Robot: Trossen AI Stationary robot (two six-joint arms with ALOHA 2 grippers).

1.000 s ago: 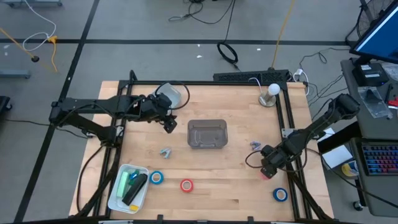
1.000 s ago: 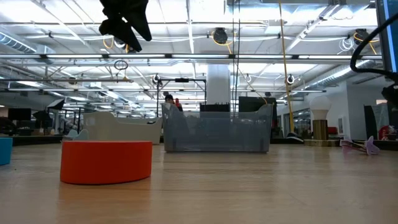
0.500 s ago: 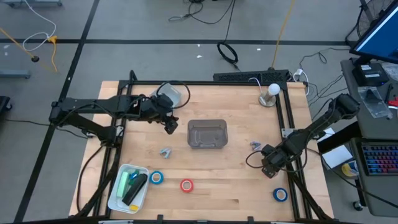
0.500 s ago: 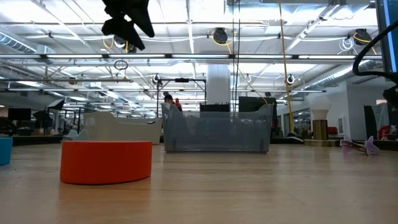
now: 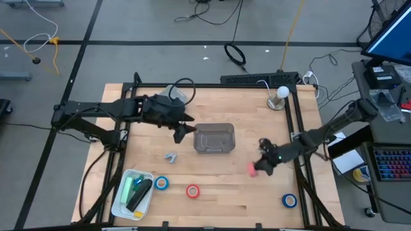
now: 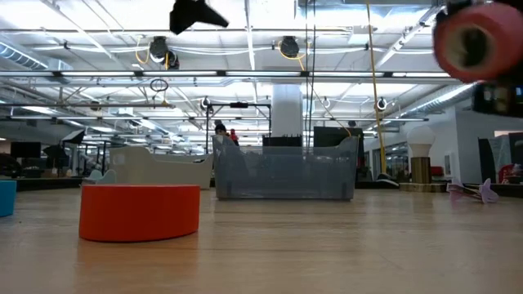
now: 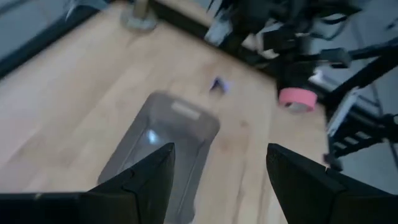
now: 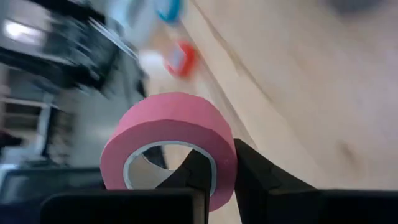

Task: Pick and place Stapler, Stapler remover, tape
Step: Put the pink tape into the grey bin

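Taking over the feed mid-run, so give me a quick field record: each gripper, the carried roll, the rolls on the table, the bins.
right gripper: shut on pink tape roll, lifted off the table, right of the clear bin
left gripper: open, empty, beside the clear bin's left edge
rolls on table: red roll, blue roll, blue roll
clear bin: looks empty
white bin: holds green and black items

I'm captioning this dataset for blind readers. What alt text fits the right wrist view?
A pink tape roll with a pale inner core fills the middle, pinched between the right gripper's two dark fingers. Behind it stretches the wooden table, where a red roll and a blue roll lie blurred.
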